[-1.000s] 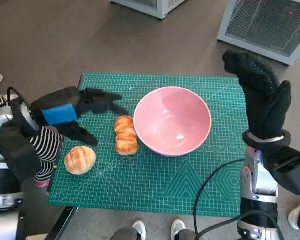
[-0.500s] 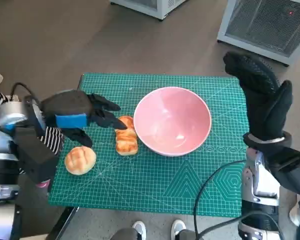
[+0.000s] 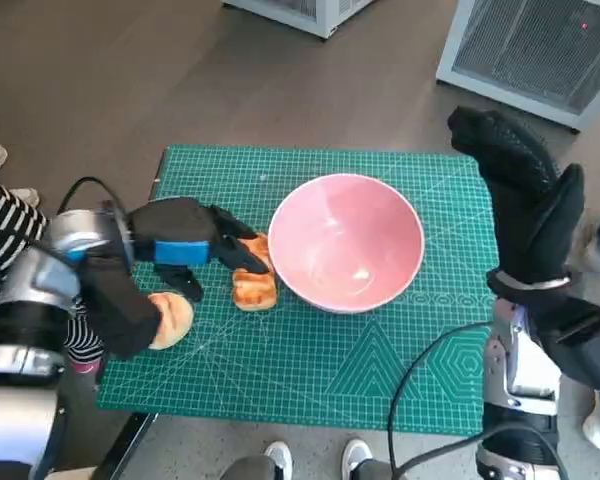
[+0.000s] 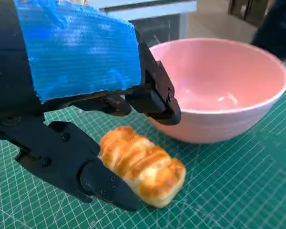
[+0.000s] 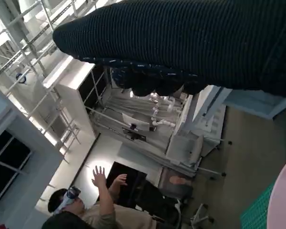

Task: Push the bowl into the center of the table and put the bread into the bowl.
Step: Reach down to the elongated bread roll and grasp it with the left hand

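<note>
L hand (image 3: 195, 252), fingers apart, is placed over long bread (image 3: 253, 284) at frame centre-left beside pink bowl (image 3: 346, 241); firm mid-loaf closure advised; R hand (image 3: 525, 195) is raised, holding nothing.

Glossy bowl, baked bread, matt gridded mat.
Round pink bowl (image 3: 346, 241) smooth, glazed-looking, with shiny highlights inside; oblong golden braided bread roll (image 4: 142, 164) has a browned, slightly shiny crust; round pale bun (image 3: 171, 318) with a scored crust; green cutting mat with white grid lines (image 3: 310, 370) matt, rubbery; left hand (image 3: 192, 248) hard black plastic under wrinkled, semi-gloss blue tape; right hand (image 3: 525, 203) in coarse black knitted cloth, matt.
</note>
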Robot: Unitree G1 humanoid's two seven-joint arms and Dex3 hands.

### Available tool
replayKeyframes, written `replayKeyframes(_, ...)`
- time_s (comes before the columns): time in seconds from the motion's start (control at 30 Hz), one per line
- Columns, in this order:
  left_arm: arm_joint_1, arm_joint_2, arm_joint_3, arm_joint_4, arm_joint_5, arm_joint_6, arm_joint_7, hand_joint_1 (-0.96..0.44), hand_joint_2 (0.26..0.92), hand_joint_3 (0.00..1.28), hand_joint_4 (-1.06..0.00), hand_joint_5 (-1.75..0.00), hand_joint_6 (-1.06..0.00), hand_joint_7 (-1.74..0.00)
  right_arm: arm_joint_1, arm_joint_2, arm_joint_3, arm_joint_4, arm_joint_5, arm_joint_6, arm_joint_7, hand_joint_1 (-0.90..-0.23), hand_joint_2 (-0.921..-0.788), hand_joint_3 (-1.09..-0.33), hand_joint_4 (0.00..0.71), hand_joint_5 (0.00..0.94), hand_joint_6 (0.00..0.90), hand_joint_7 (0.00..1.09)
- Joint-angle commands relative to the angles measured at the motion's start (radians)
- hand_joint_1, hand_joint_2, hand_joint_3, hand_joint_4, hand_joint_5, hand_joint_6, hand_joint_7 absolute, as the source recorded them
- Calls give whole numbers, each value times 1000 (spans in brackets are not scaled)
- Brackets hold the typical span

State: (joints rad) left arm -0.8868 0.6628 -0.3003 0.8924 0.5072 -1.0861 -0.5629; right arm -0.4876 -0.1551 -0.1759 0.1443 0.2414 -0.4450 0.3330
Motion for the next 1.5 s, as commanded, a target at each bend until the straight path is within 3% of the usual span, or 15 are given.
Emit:
replayKeyframes(0.03, -50, -13, -41, 49, 68, -12, 77, -277, 745, 16, -557, 0, -689, -21, 37, -12, -5, -16, 9, 16, -5, -675, -921, -672, 161, 9, 114, 447)
replayKeyframes(0.5, -109, -67, -153, 167, 190, 9, 221, -221, 782, 16, -547, 0, -682, -8, 69, -18, -13, -48, -9, 11, -18, -662, -921, -697, 154, 2, 105, 448)
replayKeyframes(0.87, -143, -101, -229, 227, 249, 51, 282, -148, 812, 16, -561, -5, -687, -7, 94, -18, -15, -70, -21, 11, -42, -662, -921, -699, 152, 1, 105, 453)
replayKeyframes(1.27, -160, -113, -295, 250, 308, 79, 354, -22, 867, 23, -663, -29, -721, -16, 113, -19, -13, -87, -26, 16, -63, -667, -921, -703, 152, 1, 103, 457)
replayKeyframes(1.5, -157, -122, -334, 256, 335, 84, 408, 10, 908, 38, -771, -57, -808, -55, 122, -17, -11, -96, -25, 19, -73, -662, -921, -704, 152, 0, 102, 458)
